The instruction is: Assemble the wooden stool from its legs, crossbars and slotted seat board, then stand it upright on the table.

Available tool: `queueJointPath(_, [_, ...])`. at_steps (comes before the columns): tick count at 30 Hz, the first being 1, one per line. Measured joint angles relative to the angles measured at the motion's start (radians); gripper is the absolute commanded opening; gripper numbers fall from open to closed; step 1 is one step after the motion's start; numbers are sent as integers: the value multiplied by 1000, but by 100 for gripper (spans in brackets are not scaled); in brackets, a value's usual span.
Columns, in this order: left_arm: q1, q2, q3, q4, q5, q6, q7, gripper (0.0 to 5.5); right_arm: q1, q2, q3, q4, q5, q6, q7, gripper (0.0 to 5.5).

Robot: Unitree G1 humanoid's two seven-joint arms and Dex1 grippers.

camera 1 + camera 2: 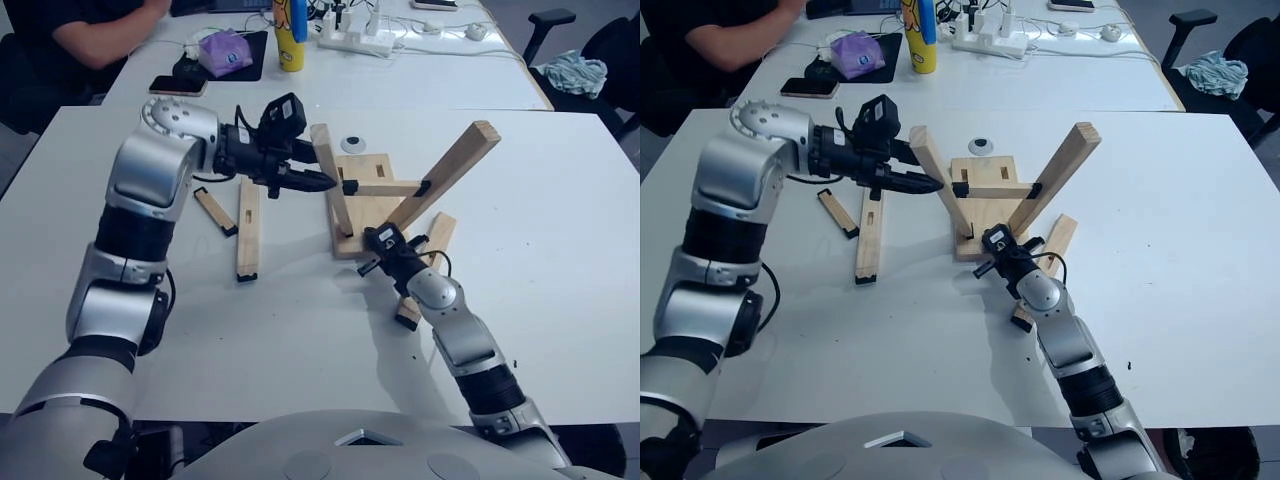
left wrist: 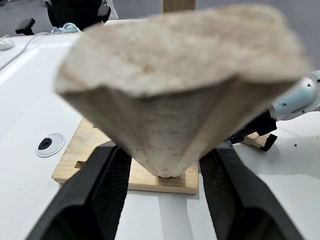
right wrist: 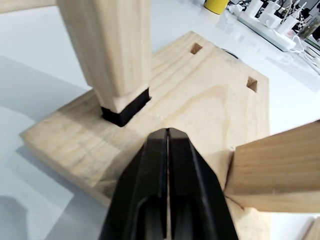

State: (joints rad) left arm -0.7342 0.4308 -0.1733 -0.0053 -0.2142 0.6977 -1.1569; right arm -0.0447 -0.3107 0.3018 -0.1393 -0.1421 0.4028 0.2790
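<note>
Evidently the left fingers (image 2: 112, 185) sit on either side of the upright leg (image 1: 338, 205) and look clamped on it, near its upper half. The right fingers (image 3: 155, 170) are closed together, with their tip over the board (image 3: 210, 95) close to a leg's black foot where it enters its slot.

The step in hand seems to be seating that leg. It should go best if the left arm presses along the leg's own slant, not sideways. The closed right fingers should pin the board's near edge so it cannot slide or tip. Any twisting could lever the crossbar (image 1: 385, 187) out of its joints.

The board lies flat on the tabletop (image 1: 560, 250), slots upward. Two legs splay up from its near side, the second leg (image 1: 445, 170) leaning to the robot's right, and the crossbar bridges them. Two far slots are empty. A loose leg (image 1: 247, 228) and a short bar (image 1: 215, 212) lie to the left of the board. Another piece (image 1: 432, 240) lies beside the right arm. I judge the stool roughly half built and not yet ready to stand.
</note>
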Motion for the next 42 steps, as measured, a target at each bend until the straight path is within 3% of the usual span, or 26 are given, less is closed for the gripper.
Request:
queueJointPath(7, [286, -62, 39, -277, -38, -43, 218, 208, -10, -39, 7, 3, 3, 1, 61, 0])
queueJointPath(19, [522, -99, 33, -361, -33, -275, 388, 208, -49, -55, 3, 144, 71, -160, 128, 0])
queueJointPath(26, [604, -89, 9, -384, -21, -377, 441, 208, 60, -17, -86, 202, 226, -392, 186, 0])
queueJointPath(29, [614, -86, 18, -379, -21, -393, 457, 208, 105, -8, -125, 178, 298, -399, 225, 0])
queueJointPath(33, [618, -71, 32, -372, -24, -407, 473, 207, 152, -25, -191, -3, 432, -328, 269, 0])
queueJointPath(37, [620, -60, 39, -376, -43, -408, 477, 207, 207, -75, -224, -245, 634, -108, 294, 0])
queueJointPath(42, [614, -49, 39, -376, -59, -391, 482, 207, 40, -64, -261, -441, 829, 99, 186, 0])
